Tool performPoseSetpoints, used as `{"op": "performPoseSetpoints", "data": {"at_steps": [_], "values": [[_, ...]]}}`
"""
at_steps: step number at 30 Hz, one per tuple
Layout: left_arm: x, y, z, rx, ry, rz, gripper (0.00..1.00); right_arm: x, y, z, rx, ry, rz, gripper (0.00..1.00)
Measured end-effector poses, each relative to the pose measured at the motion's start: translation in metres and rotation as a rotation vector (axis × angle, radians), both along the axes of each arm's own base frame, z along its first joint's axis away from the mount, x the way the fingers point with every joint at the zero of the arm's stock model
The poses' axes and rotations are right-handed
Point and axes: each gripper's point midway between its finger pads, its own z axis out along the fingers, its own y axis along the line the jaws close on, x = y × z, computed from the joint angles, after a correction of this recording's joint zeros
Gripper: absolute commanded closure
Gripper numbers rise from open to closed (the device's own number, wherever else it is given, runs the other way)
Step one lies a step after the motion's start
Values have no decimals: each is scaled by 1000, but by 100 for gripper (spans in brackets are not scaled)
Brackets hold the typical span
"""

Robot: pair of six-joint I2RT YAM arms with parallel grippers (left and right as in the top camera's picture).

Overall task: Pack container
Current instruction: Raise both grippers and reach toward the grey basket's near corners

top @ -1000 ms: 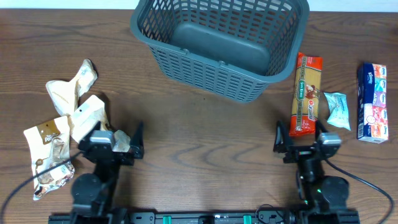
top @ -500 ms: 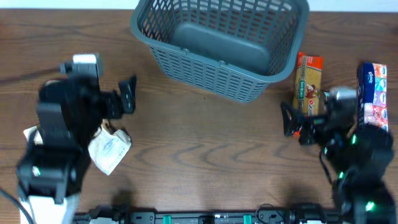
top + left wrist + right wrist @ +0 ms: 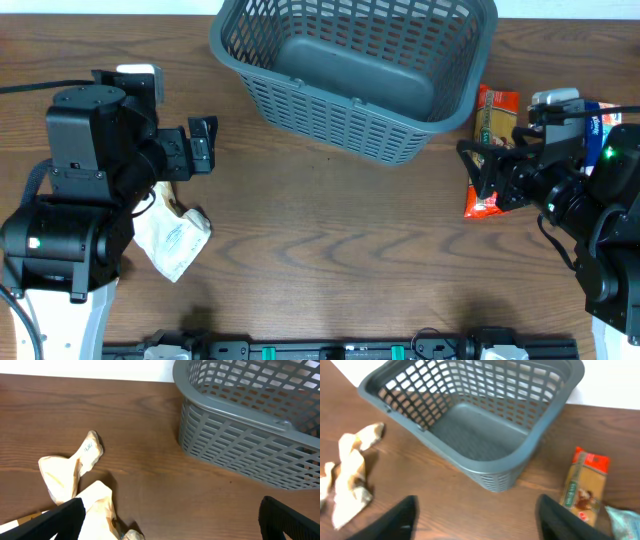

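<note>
Nearest the robot, the worktop [image 3: 330,250] is bare wood. A white pouch [image 3: 176,236] lies just beside the left arm.

The left hand [image 3: 172,506] is spread as wide as it goes and holds nothing. It hangs above the cream pouches [image 3: 67,472], which lie crumpled and overlapping on the left side. The right hand [image 3: 477,502] has its fingers apart with nothing between them. In the overhead view it sits over the near end of the pasta packet [image 3: 497,112]. A small pale-blue packet [image 3: 626,519] shows just beyond that packet at the edge of the right wrist view.

Farthest away, at the middle of the back edge, stands the basket [image 3: 300,105]. It is upright, with its long side turned a little askew. Its solid bottom is bare in both the overhead and right wrist views, so nothing is packed yet.

This looks like the opening step, with both arms rising and going for the basket. For the right arm, the next move is to the basket's right side, which stands close by on its left. The pouches are soft and piled together. A pinch on one raised fold would be needed, or two may come up at once.
</note>
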Motion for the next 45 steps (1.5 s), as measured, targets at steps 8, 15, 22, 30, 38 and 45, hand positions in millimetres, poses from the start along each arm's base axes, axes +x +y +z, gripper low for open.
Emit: {"op": "performPoseSetpoints", "data": {"at_steps": [8,15,22,30,38,45], "values": [[-1,0,-1,0,5,0,0,3,4,1,6,-5,27,96],[12,-1,-13,-23,44,24,29,18,6,-16,13,60,39,99],[49,-6,-19,-52,96,57,46,36,9,-57,24,226,48,98],[93,-15,27,-86,28,65,59,46,36,-94,-1,357,126,99],[112,-45,23,-91,48,9,71,50,55,-123,-51,450,170,99],[112,-63,16,-50,61,-65,79,52,55,-130,-63,468,166,98]]}}
